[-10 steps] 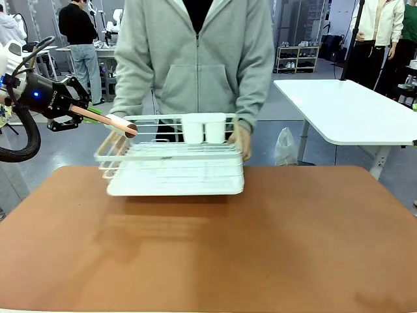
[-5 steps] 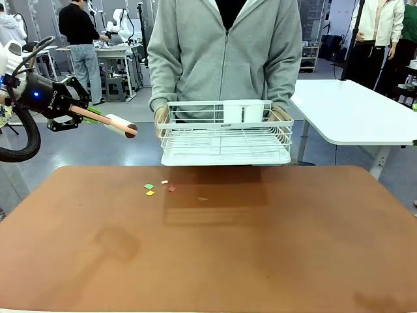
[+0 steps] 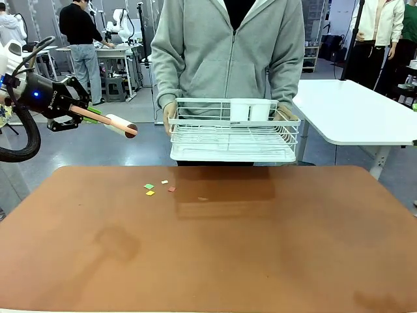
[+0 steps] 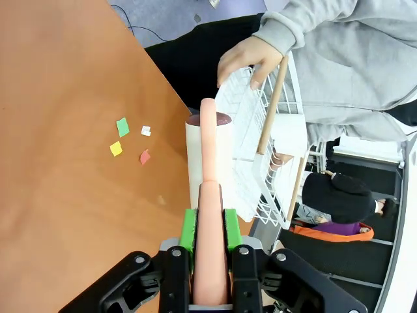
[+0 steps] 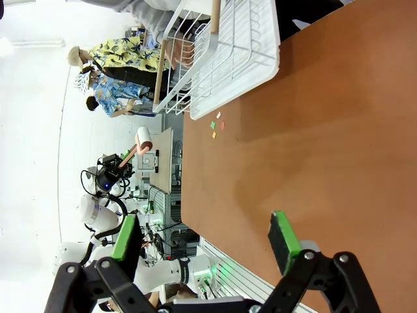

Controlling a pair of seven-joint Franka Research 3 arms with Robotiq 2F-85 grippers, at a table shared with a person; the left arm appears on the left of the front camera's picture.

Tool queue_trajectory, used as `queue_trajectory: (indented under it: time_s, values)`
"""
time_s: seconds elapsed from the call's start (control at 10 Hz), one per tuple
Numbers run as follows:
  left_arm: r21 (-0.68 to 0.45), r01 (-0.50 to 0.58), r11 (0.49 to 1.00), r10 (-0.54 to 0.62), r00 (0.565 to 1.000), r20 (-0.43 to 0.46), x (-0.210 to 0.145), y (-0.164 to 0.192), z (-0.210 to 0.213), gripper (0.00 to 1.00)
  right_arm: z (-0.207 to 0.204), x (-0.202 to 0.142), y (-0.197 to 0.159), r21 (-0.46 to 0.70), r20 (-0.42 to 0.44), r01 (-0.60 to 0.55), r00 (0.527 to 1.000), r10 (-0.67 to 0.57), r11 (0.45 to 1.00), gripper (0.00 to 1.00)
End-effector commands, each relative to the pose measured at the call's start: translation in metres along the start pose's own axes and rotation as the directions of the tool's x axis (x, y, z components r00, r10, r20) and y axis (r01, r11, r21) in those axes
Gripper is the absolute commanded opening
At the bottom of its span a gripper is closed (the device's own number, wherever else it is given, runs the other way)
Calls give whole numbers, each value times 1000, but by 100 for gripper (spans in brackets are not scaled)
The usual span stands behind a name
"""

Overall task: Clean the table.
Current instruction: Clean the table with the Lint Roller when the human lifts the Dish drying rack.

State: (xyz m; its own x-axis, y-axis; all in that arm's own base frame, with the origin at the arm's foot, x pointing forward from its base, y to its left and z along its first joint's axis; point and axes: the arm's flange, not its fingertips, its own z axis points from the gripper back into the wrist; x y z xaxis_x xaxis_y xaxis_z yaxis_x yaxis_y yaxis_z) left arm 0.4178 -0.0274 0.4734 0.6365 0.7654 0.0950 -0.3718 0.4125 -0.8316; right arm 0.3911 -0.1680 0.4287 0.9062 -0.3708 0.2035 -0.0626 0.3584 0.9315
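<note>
The reddish-brown table [image 3: 260,248] carries a few small coloured paper scraps [image 3: 151,188] near its far left; the same scraps [image 4: 122,127] lie left of the roller in the left wrist view. My left gripper [image 3: 91,112] hangs off the table's far left edge, shut on the pink handle of a lint roller [image 3: 119,125]. From the left wrist, the green pads of my left gripper [image 4: 208,228] clamp the handle and the lint roller's white head [image 4: 208,153] points toward the rack. My right gripper [image 5: 205,235] is open above the table [image 5: 313,143], holding nothing.
A person in a grey hoodie holds a white wire rack [image 3: 233,134] in both hands, in the air above the table's far edge. A white-topped table [image 3: 352,111] stands at the back right. Other people and benches are farther off.
The person carried the white rack right and back, uncovering the paper scraps. My left gripper and the roller have not moved.
</note>
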Motion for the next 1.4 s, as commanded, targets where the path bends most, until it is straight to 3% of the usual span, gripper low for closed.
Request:
queue_trajectory:
  time_s: [0.0,0.3,0.4,0.5,0.6,0.7,0.9,1.0,1.2,1.3]
  values:
    - [-3,-12,1000,12,1000,6,-1,-3,1,0,1,-1,2,9,3,-5,1000,5,1000,100]
    - [-3,-12,1000,12,1000,6,-1,-3,1,0,1,-1,2,9,3,-5,1000,5,1000,100]
    - [0,0,1000,0,1000,0,0,0,0,21,1,-1,2,9,3,-5,1000,5,1000,100]
    - [18,114,993,-113,992,-53,13,-8,7,21,1,-1,2,9,3,-5,1000,5,1000,100]
    - [22,263,965,-256,954,-157,36,-21,11,21,1,-1,2,9,3,-5,1000,5,1000,100]
    - [67,345,936,-323,920,-224,55,-29,7,21,1,-1,2,9,3,-5,1000,5,1000,100]
    - [96,520,848,-439,793,-423,85,-35,-21,21,1,-1,2,9,3,-5,1000,5,1000,100]
    - [73,628,775,-511,691,-511,102,-30,-53,21,1,-1,2,9,3,-5,1000,5,1000,100]
    - [52,663,747,-551,661,-509,101,-3,-103,21,1,-1,2,9,3,-5,1000,5,1000,100]
    - [28,647,762,-548,668,-504,102,6,-123,21,1,-1,2,9,3,-5,1000,5,1000,100]
